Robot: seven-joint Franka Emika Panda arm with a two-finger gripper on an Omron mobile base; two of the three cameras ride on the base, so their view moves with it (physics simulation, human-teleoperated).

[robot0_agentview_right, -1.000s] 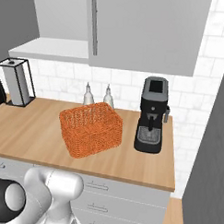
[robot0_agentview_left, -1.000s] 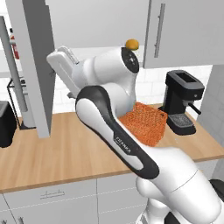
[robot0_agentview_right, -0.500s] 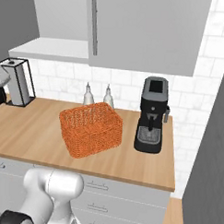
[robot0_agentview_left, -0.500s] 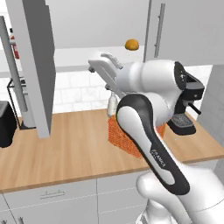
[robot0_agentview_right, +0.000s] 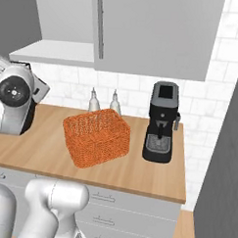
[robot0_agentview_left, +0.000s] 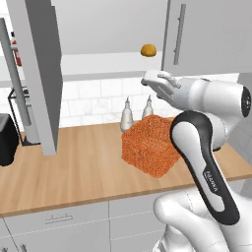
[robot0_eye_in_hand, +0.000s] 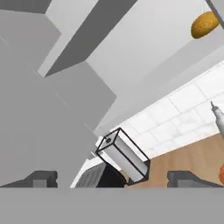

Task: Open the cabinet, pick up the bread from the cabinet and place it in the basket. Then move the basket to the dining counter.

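Arm raised, end effector (robot0_agentview_left: 150,81) open below bread (robot0_agentview_left: 148,50).

A kitchen: wall cabinet (robot0_agentview_right: 149,34), tiled backsplash (robot0_agentview_right: 132,87), wood worktop (robot0_agentview_left: 74,162), coffee machine (robot0_agentview_right: 161,123).

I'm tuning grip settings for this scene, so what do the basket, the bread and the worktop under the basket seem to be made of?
The basket looks like orange woven mesh, going by its fine netted texture. The bread has a speckled, textured golden-orange crust; its softness cannot be told. The worktop looks like light wood with a matte finish, though it could be a laminate.
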